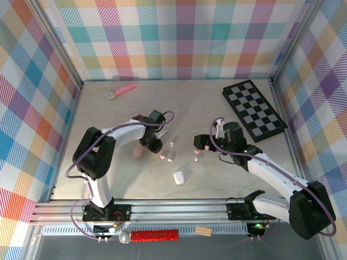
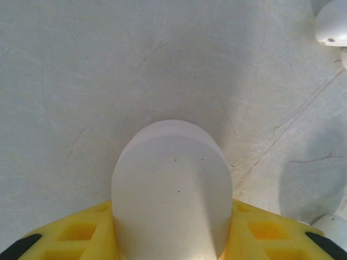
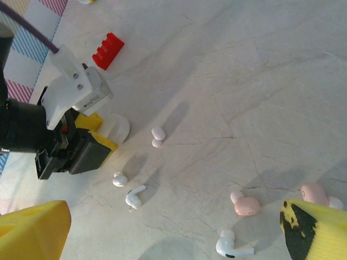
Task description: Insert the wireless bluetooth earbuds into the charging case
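Observation:
A pale, pebble-shaped charging case [image 2: 172, 189] stands between my left gripper's [image 2: 172, 241] yellow fingers [image 2: 81, 238], which press on both its sides. In the right wrist view the same case [image 3: 115, 129] sits in the left gripper just above the table. Several tiny earbuds lie loose on the table: a white stemmed earbud [image 3: 134, 196], a small white earbud [image 3: 158, 135], a pink earbud [image 3: 245, 205] and another white stemmed earbud [image 3: 232, 246]. My right gripper [image 3: 176, 238] hovers open above them, holding nothing. From above, the earbuds [image 1: 170, 160] lie between the left gripper [image 1: 149, 144] and the right gripper [image 1: 201, 143].
A second white case [image 1: 179, 177] lies nearer the arm bases. A folded chessboard [image 1: 254, 111] sits at the back right, and a pink-handled toy [image 1: 120, 90] at the back left. A red brick [image 3: 108, 50] lies behind the left gripper. Checked walls close in the table.

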Robot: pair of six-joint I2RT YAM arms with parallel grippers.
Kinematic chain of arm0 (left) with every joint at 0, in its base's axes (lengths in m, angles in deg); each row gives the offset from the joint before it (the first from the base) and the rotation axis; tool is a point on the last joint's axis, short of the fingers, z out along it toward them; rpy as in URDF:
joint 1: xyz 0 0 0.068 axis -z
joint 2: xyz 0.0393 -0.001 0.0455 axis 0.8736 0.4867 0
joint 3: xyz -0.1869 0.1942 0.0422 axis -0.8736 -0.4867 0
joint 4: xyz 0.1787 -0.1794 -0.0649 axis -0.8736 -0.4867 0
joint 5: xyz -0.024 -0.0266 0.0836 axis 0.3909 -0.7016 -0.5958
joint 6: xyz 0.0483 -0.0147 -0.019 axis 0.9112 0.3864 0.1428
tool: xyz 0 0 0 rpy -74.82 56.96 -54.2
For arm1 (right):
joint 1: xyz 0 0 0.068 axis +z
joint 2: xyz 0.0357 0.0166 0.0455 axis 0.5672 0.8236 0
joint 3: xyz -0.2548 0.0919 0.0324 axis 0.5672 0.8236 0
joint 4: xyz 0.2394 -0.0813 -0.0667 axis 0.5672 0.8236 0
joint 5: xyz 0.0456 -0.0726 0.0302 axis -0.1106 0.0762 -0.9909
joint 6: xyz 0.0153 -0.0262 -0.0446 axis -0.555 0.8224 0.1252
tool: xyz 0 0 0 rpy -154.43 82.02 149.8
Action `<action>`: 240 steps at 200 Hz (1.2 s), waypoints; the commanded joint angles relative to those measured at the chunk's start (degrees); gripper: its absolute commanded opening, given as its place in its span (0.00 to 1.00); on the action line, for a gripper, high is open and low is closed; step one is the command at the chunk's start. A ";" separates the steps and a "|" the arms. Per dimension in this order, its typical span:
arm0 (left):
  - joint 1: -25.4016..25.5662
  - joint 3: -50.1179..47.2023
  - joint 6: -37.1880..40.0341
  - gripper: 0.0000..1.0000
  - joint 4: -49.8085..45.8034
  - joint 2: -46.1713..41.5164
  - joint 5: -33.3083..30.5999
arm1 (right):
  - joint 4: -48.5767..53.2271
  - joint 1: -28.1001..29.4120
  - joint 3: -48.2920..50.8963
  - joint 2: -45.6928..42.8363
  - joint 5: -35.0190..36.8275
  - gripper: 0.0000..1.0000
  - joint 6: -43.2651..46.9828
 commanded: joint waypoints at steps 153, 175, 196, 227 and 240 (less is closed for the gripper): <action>7.27 -19.79 18.97 0.42 34.03 -28.74 24.93 | -9.84 0.36 -7.76 11.84 -30.12 0.72 -14.42; 7.51 -19.02 19.40 0.42 33.37 -28.00 25.79 | -10.33 0.37 -8.58 13.01 -32.88 0.67 -14.14; 8.16 -18.28 19.67 0.42 32.80 -27.52 25.76 | -10.62 0.61 -9.05 13.62 -33.89 0.64 -14.06; 8.60 -17.70 19.72 0.42 32.49 -26.54 26.17 | -10.57 1.23 -10.51 16.01 -35.38 0.59 -13.75; 8.70 -17.63 19.66 0.42 32.36 -26.23 26.09 | -10.57 1.69 -11.34 17.12 -35.67 0.57 -13.76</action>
